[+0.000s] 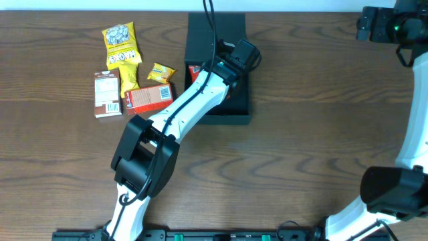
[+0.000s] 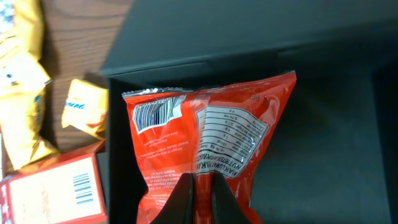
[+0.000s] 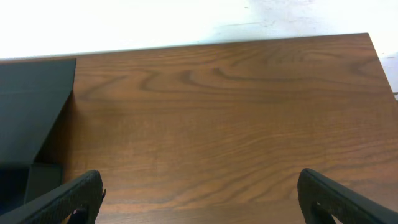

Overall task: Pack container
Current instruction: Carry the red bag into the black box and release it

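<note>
holding red snack bag [image 2: 205, 137] over container [image 1: 231, 27], left gripper [image 2: 200, 186] clenched on it, right gripper [image 3: 199, 199] released; loose snacks [image 1: 127, 77] at 9 o'clock not yet packed.

Red packet [image 2: 186, 149] with white barcode and nutrition panel against matte black box [image 2: 323, 143]; yellow packets [image 2: 22, 124] and red-orange carton [image 2: 56, 193] left of the left hand [image 2: 200, 186], on brown wood-grain surface [image 3: 230, 124].

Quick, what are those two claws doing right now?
Left gripper: closed, pinching the red snack packet over the black box.
Right gripper: open, holding nothing.
</note>
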Action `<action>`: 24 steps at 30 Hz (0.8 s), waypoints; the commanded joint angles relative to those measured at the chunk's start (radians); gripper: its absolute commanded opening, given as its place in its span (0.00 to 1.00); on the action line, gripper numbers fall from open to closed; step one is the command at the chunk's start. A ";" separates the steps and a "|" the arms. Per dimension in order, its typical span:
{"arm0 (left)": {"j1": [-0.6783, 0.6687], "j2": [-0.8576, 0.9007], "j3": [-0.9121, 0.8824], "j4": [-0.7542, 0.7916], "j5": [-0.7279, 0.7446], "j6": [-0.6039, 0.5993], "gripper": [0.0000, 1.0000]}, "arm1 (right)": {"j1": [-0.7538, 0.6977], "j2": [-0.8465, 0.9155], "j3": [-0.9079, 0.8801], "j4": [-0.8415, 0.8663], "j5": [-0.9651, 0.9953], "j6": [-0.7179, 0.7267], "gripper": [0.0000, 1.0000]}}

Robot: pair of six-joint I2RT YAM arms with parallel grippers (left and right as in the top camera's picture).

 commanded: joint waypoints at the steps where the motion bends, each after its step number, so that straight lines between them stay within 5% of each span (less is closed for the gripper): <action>1: 0.006 0.021 0.006 0.002 0.036 0.069 0.06 | -0.006 0.008 -0.005 -0.002 -0.011 0.016 0.99; 12: 0.013 0.052 0.006 0.009 -0.031 0.106 0.06 | -0.006 0.008 -0.005 0.001 -0.011 0.016 0.99; 14: 0.014 0.052 0.007 0.011 -0.033 0.107 0.46 | -0.006 0.008 -0.005 0.001 -0.011 0.016 0.99; 15: 0.014 0.052 0.007 0.011 -0.033 0.107 0.47 | -0.006 0.008 -0.005 0.001 -0.011 0.016 0.99; 21: 0.012 0.010 0.018 0.011 -0.029 0.106 0.46 | -0.006 0.008 -0.005 0.005 -0.011 0.016 0.99; 24: 0.012 -0.028 0.019 0.010 0.084 0.106 0.17 | -0.006 0.008 -0.005 0.005 -0.011 0.016 0.99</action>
